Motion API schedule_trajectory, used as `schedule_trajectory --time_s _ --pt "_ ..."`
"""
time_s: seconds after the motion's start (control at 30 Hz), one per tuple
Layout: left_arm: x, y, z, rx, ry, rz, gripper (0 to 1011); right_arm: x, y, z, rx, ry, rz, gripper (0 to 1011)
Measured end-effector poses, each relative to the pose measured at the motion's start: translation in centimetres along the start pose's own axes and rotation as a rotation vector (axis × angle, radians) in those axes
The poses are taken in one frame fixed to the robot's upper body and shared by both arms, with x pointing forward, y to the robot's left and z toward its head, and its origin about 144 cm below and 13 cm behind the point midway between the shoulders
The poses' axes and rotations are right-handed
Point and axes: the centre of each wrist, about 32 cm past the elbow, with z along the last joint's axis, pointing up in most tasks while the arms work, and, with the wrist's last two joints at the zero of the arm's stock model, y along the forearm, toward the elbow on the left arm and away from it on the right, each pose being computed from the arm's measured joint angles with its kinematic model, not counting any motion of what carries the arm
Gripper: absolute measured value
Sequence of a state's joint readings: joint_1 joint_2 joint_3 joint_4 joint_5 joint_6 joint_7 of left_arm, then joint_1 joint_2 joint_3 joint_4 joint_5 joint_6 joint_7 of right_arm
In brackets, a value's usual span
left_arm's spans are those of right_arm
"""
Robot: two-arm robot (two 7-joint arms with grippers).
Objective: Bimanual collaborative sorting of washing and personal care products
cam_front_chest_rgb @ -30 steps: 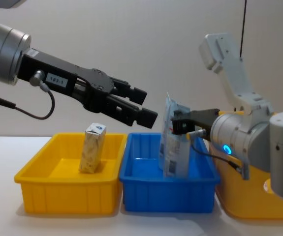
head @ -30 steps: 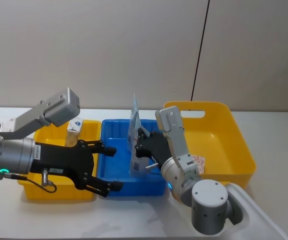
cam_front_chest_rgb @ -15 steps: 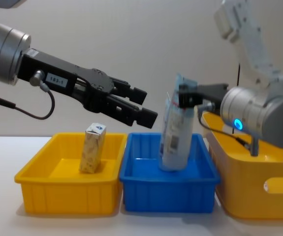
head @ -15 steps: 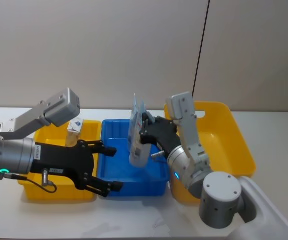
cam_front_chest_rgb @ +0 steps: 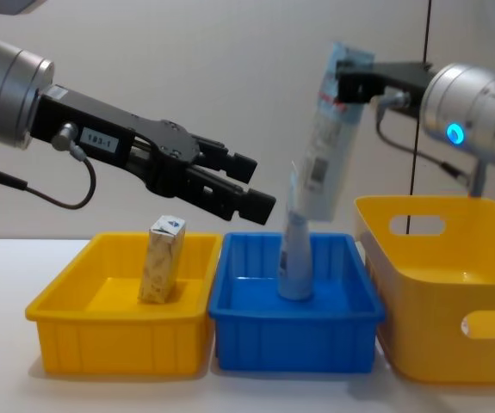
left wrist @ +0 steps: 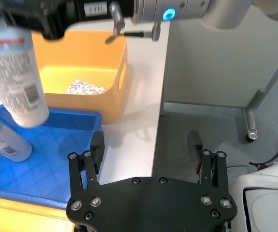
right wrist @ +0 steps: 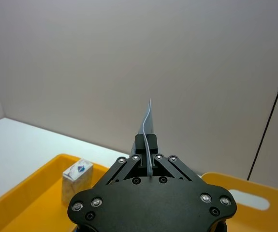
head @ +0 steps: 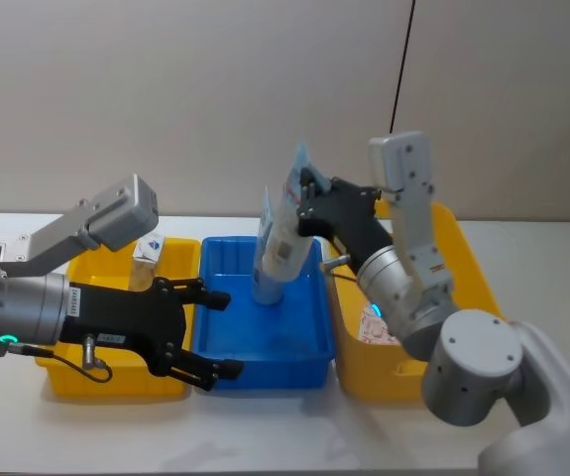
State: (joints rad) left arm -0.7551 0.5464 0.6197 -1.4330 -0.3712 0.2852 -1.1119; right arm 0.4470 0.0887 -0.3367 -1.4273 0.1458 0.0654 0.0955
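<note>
- Head view: your right end effector [head: 307,203], upper centre, pinches a tube [head: 286,228] by its crimped end, hanging clear above the blue tray [head: 309,342]. A second tube [head: 266,270] stands in that tray, and a box [head: 147,260] stands in the left yellow tray [head: 116,382]. The left end effector [head: 215,332] hovers spread at lower left.
- Left wrist view: a printed packet [left wrist: 84,88] lies in the yellow bin [left wrist: 114,63], so sorting looks part done.
- Chest view: the arm label [cam_front_chest_rgb: 99,139] seems to read "183-1"; tube print is illegible.

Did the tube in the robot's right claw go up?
Yes. The held tube rose clear above the blue tray, where a second tube stands.
</note>
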Motion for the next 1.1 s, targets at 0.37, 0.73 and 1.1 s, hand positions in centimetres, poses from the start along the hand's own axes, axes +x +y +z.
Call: schedule_trajectory --time_s 0.37,0.73,1.1 --pt "0.0 0.0 0.0 0.0 0.0 0.0 1001 1.7 -0.8 1.4 0.042 -0.005 -0.058 0" --pt "0.0 0.0 0.0 0.0 0.0 0.0 1001 4.1 -1.4 1.9 0.049 -0.038 -0.152 0" --pt "0.0 0.0 0.0 0.0 0.0 0.0 1001 5.6 -1.2 0.5 0.016 -0.089 -0.231 0"
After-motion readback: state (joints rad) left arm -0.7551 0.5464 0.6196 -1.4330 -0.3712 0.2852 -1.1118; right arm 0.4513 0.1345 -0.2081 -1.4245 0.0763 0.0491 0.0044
